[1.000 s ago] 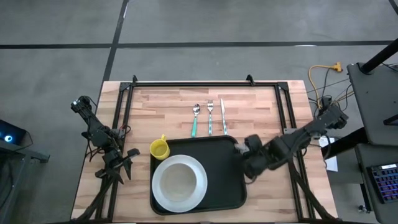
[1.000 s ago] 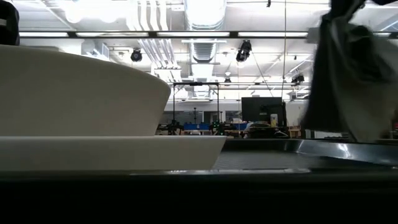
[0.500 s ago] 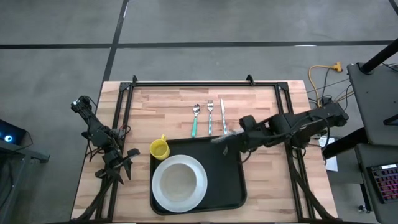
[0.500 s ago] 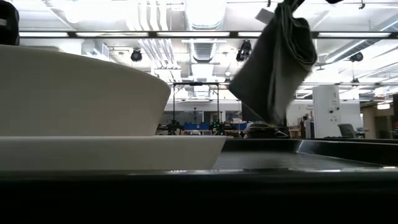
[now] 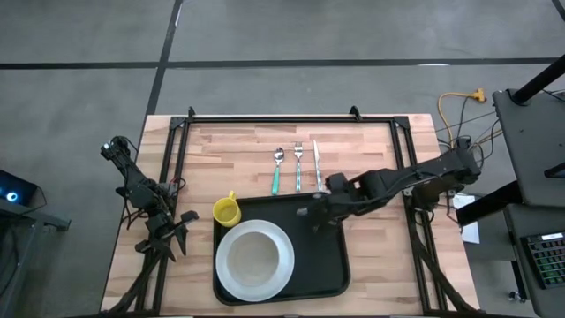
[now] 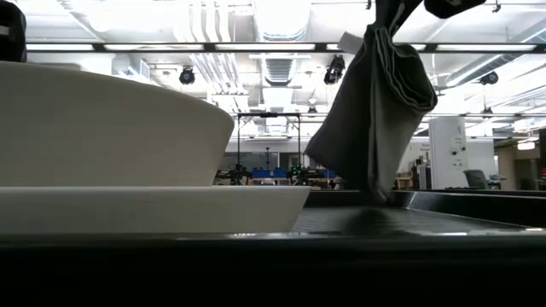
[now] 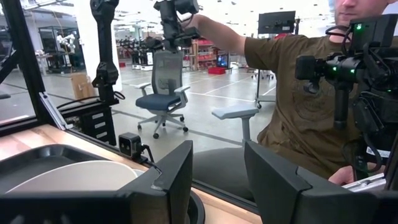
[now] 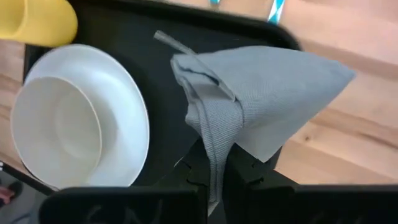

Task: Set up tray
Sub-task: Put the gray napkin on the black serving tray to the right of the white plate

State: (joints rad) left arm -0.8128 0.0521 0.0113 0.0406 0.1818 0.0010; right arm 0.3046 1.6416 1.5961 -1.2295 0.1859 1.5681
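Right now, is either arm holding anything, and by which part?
The right gripper holds the grey napkin by a bunched corner, so it hangs over the tray. The left gripper holds nothing.

plate (image 5: 254, 261): white and round, with a white bowl (image 5: 252, 255) on it
cup (image 5: 227, 211): yellow, just beside the plate
spoon (image 5: 277, 170): green handle, lies on the wooden tabletop (image 5: 229, 159)
fork (image 5: 298, 168): next to the spoon
knife (image 5: 317, 164): next to the fork, on its other side
napkin (image 6: 375, 107): grey, folded, hangs in the air
person (image 7: 298, 93): in a brown shirt, in the room behind
chair (image 7: 163, 93): grey, on the floor far back
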